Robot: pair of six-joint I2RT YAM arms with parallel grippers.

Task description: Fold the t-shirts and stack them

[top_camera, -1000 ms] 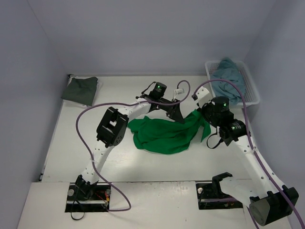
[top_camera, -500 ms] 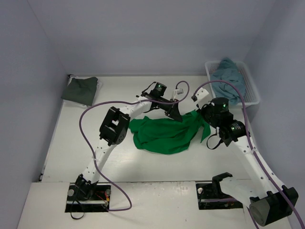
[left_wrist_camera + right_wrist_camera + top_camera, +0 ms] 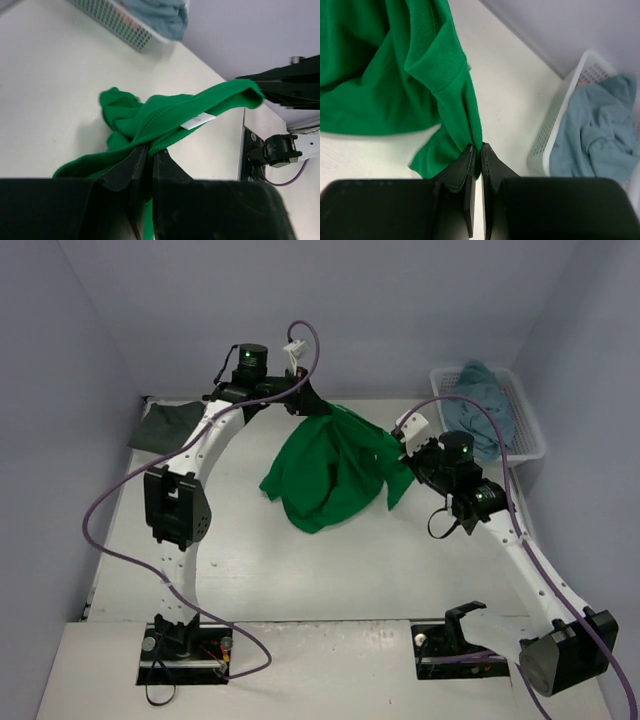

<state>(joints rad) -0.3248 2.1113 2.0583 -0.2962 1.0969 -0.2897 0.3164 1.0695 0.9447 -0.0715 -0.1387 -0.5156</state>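
Early stage. Dark grey t-shirt (image 3: 166,428) looks folded at 10 o'clock on the bench (image 3: 300,570), teal t-shirt (image 3: 480,398) sits in the basket (image 3: 527,430) at 2 o'clock. Green t-shirt (image 3: 325,475) hangs unfolded mid-bench. Left claw (image 3: 149,150) pressed together, pinching its collar at 12 o'clock. Right claw (image 3: 480,147) pinches an edge at 3 o'clock.

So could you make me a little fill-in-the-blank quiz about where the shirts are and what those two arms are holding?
The number of grippers shut on the bright green cloth t-shirt is ____: the left gripper and the right gripper.
The dark grey cloth t-shirt lies in the far ____ corner of the white table.
The teal-blue cloth t-shirt sits in the white plastic lattice basket, in the far ____ corner.
Missing words: two, left, right.
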